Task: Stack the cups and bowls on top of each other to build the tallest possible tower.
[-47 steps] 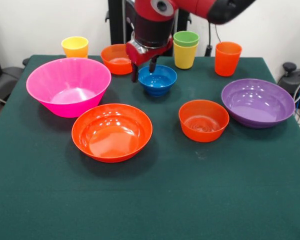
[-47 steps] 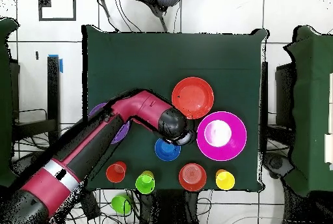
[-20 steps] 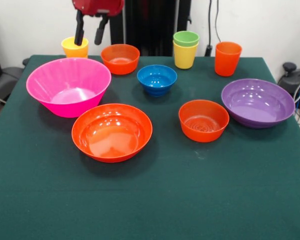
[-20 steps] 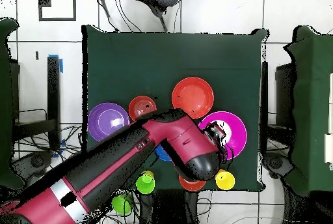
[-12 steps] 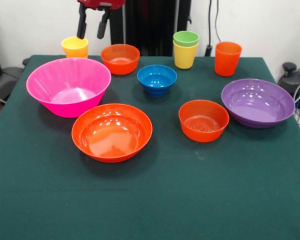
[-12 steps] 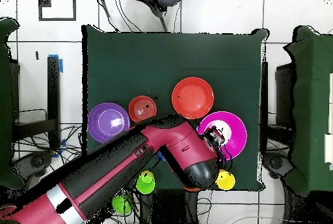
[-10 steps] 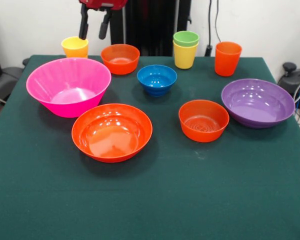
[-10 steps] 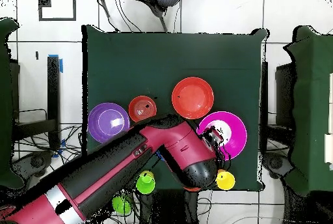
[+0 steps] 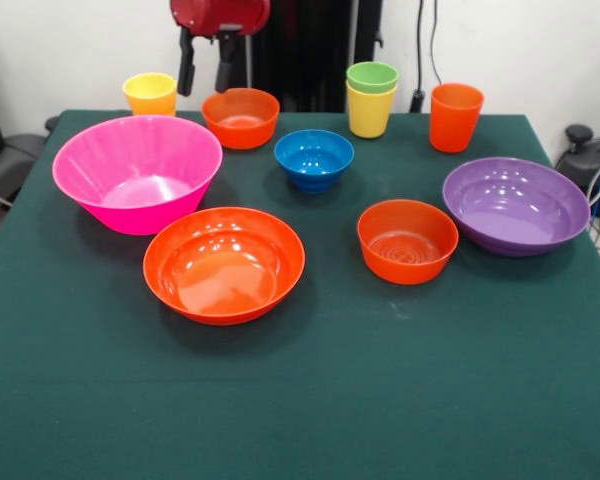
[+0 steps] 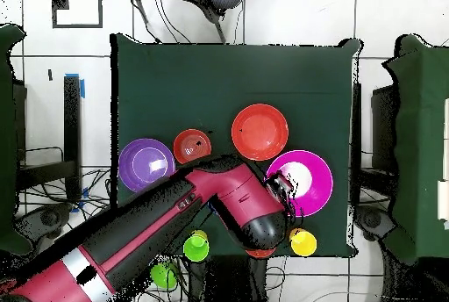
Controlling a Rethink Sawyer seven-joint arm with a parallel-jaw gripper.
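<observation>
Your pincer (image 9: 205, 73) hangs open and empty, its two fingers apart, with the pink bowl's edge just below it, the yellow cup (image 9: 151, 94) beside it, only a green cup stacked yet, in another yellow cup.

No readable text, labels, brands or numbers anywhere.

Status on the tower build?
Barely started. Done: only a green cup nested in a yellow cup. In hand: nothing; the open pincer hangs above the pink bowl's edge. Left: the pink bowl sits empty, every other piece but the two nested cups separate.
</observation>
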